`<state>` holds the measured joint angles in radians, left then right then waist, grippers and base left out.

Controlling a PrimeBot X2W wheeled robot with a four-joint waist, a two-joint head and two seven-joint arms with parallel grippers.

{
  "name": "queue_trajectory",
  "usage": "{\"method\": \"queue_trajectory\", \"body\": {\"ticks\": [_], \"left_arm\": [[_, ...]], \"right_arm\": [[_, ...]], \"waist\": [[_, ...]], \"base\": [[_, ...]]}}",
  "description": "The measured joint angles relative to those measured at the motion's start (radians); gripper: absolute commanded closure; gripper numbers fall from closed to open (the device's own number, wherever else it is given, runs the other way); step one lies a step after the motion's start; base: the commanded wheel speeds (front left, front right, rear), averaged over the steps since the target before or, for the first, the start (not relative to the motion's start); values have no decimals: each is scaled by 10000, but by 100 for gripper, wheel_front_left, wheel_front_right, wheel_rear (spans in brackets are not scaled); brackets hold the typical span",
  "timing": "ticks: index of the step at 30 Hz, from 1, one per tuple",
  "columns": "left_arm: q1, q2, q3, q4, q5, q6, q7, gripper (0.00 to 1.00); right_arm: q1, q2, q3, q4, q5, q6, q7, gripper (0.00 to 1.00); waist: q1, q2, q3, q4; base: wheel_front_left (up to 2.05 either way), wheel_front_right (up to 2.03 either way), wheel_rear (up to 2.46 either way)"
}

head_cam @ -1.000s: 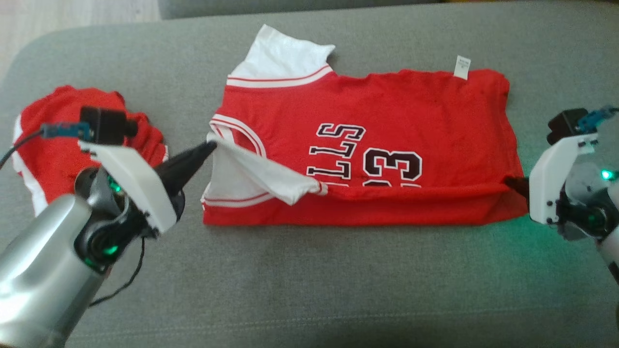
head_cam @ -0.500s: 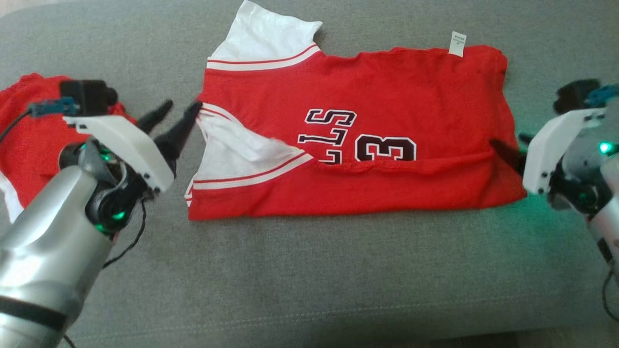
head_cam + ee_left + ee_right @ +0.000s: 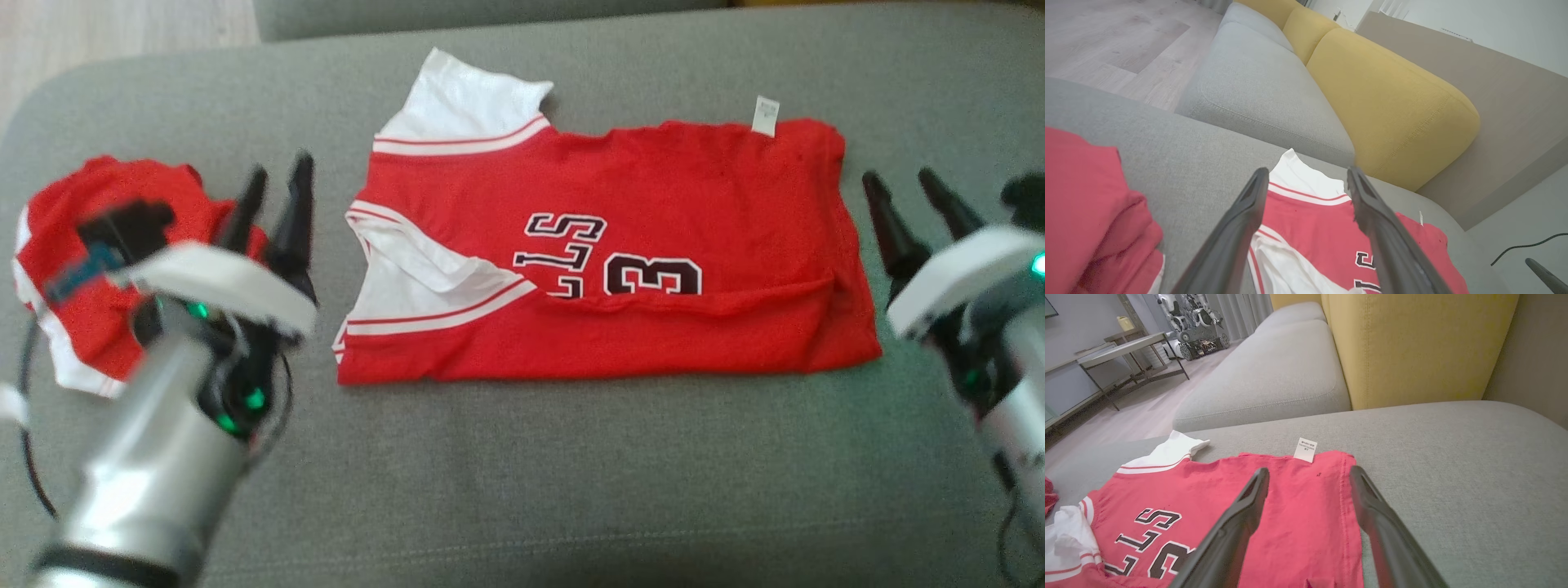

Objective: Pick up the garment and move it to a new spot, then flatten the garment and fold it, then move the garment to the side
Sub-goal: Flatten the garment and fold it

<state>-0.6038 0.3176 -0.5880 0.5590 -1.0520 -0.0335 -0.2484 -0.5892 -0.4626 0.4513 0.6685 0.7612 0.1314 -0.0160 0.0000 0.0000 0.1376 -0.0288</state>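
Looking down on the red jersey [image 3: 653, 188] lying flat across the middle of the grey cushion [image 3: 522, 490], collar end toward the left and hem end toward the right, with the near long edge doubled over and the fold cutting across the lower part of the black lettering. Seeing one white sleeve [image 3: 465, 102] sticking out past the far edge at the left end, and a small white label [image 3: 765, 115] poking past the same edge near the right end. Finding the left hand [image 3: 282, 165] hovering just beside the jersey's left edge, fingers apart, gripping nothing. Finding the right hand [image 3: 898, 174] hovering just off the hem edge, fingers likewise spread and empty. Noting a second red garment [image 3: 65, 212] bunched up at the cushion's left end, leaving only a narrow strip of bare grey between it and the jersey. Noting a broad band of bare cushion running along the near side of the jersey, a narrower band along the far side, and more bare grey beyond the hem end around the right hand. Spotting, from the left wrist, a yellow backrest [image 3: 1392, 102] rising beyond the far edge and wood floor [image 3: 1106, 41] off the far-left corner.
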Motion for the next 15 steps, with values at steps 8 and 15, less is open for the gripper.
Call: {"method": "queue_trajectory", "body": {"ticks": [8,15], "left_arm": [[2646,-1141,1847,-1854,1983,378,-12,0],[4567,-2320,3164,-2656,3480,52,-12,0]], "right_arm": [[1907,788,-1225,-491,-1292,0,-1979,0],[3595,1827,-2642,-1632,-2784,0,-2297,0]], "waist": [[0,0,-726,133],[-1,0,-962,177]], "base": [[0,0,0],[0,0,0]]}}
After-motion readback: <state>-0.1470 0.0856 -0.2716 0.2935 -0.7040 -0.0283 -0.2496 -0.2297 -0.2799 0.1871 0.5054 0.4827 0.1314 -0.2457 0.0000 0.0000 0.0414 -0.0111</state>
